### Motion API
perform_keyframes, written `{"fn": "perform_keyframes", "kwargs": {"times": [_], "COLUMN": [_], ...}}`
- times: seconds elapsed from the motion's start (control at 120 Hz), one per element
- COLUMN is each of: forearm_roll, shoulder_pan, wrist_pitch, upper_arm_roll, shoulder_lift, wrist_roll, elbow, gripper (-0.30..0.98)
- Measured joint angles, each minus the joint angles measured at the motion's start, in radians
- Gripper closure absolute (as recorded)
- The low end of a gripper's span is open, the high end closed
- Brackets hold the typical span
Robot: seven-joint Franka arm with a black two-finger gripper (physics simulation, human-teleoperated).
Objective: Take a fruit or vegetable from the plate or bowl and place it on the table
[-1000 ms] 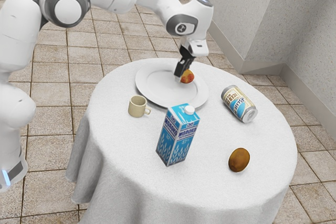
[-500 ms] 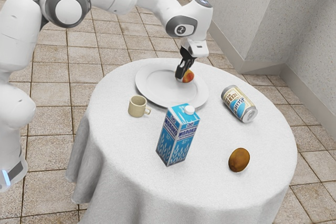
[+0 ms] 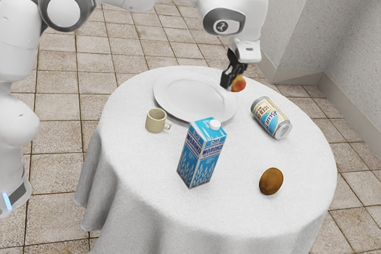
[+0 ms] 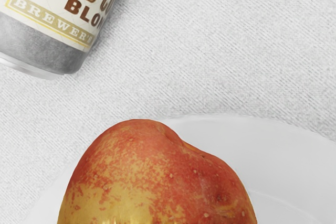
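Observation:
In the exterior view my gripper point(image 3: 233, 80) is shut on the red-yellow fruit point(image 3: 239, 84), holding it just past the plate's rim on the exterior view's right. The fruit's near side is partly covered by the black fingers. The white plate point(image 3: 184, 98) lies on the table point(image 3: 244, 147) with nothing on it. In the wrist view the fruit point(image 4: 152, 177) looms large at the lower edge, with part of the plate point(image 4: 294, 145) behind it.
A can point(image 3: 271, 118) lies on its side near the gripper; the wrist view catches the can's end point(image 4: 47, 24). A beige mug point(image 3: 156, 121) and a milk carton point(image 3: 201, 154) stand nearer the camera. A brown kiwi-like fruit point(image 3: 271, 181) rests toward the near edge.
My arm has moved toward the exterior view's right, carrying the fruit from over the plate to beyond its rim. The other objects have stayed where they were.

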Motion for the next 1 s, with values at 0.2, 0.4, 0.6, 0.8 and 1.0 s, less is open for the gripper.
{"fn": "perform_keyframes", "kwargs": {"times": [0.2, 0.4, 0.6, 0.8, 1.0], "forearm_roll": [0.098, 0.154, 0.170, 0.171, -0.025], "shoulder_pan": [-0.008, -0.045, -0.053, -0.052, -0.087], "wrist_pitch": [-0.039, -0.055, -0.062, -0.067, -0.118], "upper_arm_roll": [-0.160, -0.190, -0.187, -0.181, 0.170], "shoulder_lift": [0.028, 0.065, 0.080, 0.078, -0.090], "wrist_roll": [-0.055, -0.115, -0.161, -0.193, -0.235], "elbow": [-0.005, -0.039, -0.049, -0.038, 0.055], "gripper": [0.42, 0.45, 0.18, 0.04, 0.01]}}
